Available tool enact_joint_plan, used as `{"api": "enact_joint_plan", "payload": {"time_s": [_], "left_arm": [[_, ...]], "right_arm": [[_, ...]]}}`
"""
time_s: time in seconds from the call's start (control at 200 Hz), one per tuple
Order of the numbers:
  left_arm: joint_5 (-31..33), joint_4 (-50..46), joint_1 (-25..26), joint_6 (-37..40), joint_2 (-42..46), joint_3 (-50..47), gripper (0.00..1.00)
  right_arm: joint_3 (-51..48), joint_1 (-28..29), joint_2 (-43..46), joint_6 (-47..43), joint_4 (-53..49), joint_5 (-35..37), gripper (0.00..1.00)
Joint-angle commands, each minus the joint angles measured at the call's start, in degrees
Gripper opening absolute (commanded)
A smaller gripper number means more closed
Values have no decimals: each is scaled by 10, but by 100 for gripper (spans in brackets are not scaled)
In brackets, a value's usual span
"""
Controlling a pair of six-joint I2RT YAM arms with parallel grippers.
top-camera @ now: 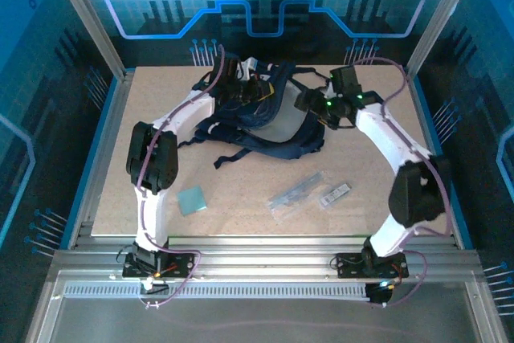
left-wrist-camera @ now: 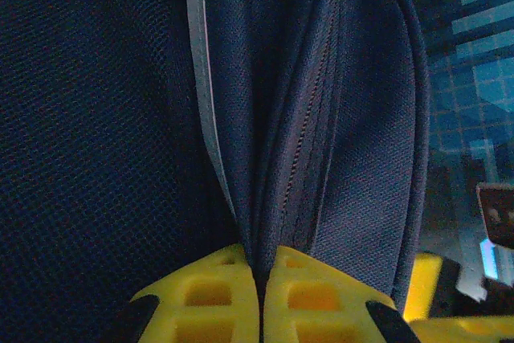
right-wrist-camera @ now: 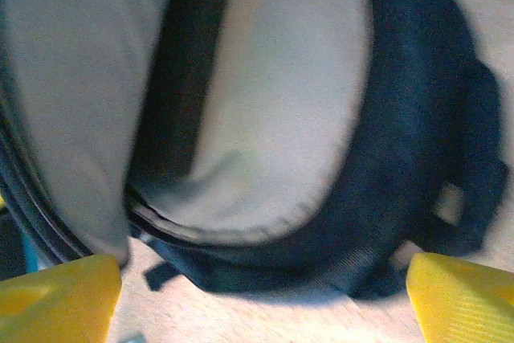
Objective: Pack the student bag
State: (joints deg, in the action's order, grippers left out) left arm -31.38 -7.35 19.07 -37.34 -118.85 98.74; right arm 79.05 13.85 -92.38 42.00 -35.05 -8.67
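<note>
Your left gripper (left-wrist-camera: 261, 283) is clamped on a fold of the student bag (left-wrist-camera: 96, 118). Your right gripper (right-wrist-camera: 261, 299) is spread wide, with the bag's opening just ahead.

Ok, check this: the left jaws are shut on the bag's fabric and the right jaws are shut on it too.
Wrong on the right jaws: they stand wide open, holding nothing, as the right wrist view shows. The left jaws are shut on fabric of the bag.

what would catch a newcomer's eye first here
The dark navy backpack lies slumped at the far middle of the table. The left gripper is pinched shut on a fold of it beside a zipper, while the right gripper hangs wide open over its pale lining.
</note>
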Motion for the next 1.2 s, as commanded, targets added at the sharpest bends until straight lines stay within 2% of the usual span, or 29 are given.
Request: {"api": "enact_joint_plan", "payload": {"time_s": [0.0, 0.165, 0.28, 0.36, 0.46, 0.61, 0.71, 0.92, 1.04, 1.196], "left_arm": [[-16, 76, -3, -16, 52, -28, 0], [-21, 99, -3, -18, 78, -55, 0], [-22, 110, -3, -17, 94, -68, 0], [-24, 109, -3, -14, 101, -72, 0], [-21, 109, -3, -11, 108, -81, 0], [-8, 103, -4, -1, 112, -87, 0], [-7, 100, -4, 1, 106, -86, 0], [-13, 100, -4, -3, 100, -85, 0], [-13, 104, -4, -5, 108, -90, 0], [-11, 105, -4, -1, 120, -96, 0]], "right_arm": [[-66, -5, 47, -44, -136, 82, 94], [-169, 1, 120, 7, -170, 96, 96], [-253, 16, 167, 68, -130, 54, 95], [-300, 47, 186, 134, -88, 20, 95], [-326, 116, 188, 222, -56, 25, 96], [-324, 217, 163, 344, -33, 66, 98], [-300, 257, 122, 389, -28, 98, 99], [-249, 264, 41, 424, 15, 101, 99], [-221, 262, 12, 428, 6, 124, 100], [-221, 263, -23, 458, -4, 109, 100]]}}
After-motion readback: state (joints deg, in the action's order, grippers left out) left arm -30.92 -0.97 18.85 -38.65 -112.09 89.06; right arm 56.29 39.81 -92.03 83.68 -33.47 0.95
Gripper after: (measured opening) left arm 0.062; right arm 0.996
